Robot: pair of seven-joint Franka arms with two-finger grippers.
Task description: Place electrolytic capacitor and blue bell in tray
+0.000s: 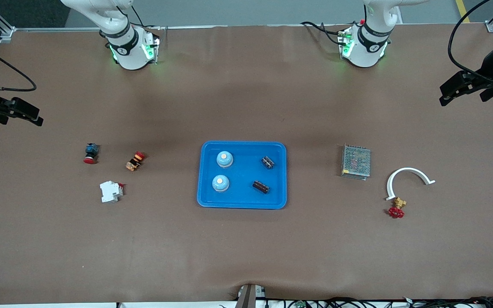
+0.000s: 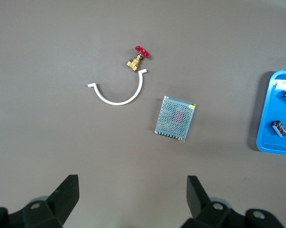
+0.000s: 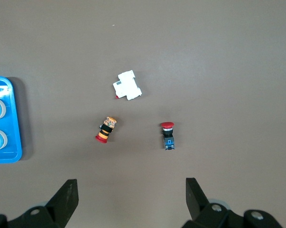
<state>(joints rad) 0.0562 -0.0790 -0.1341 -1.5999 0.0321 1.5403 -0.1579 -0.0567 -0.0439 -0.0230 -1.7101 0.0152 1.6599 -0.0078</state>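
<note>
On the brown bench (image 1: 246,248), the glossy blue tray (image 1: 242,201) with its rounded rim already holds both domed blue bells (image 1: 224,159) and two dark, stubby electrolytic capacitors (image 1: 261,187), so I'd call the job finished; nothing looks left to fetch. Toward the left arm's end from the tray, a perforated metal box (image 1: 356,161). Both arms wait: left gripper (image 2: 133,190) spread wide above that end of the bench, right gripper (image 3: 131,190) just as wide over the right arm's end, each empty.
</note>
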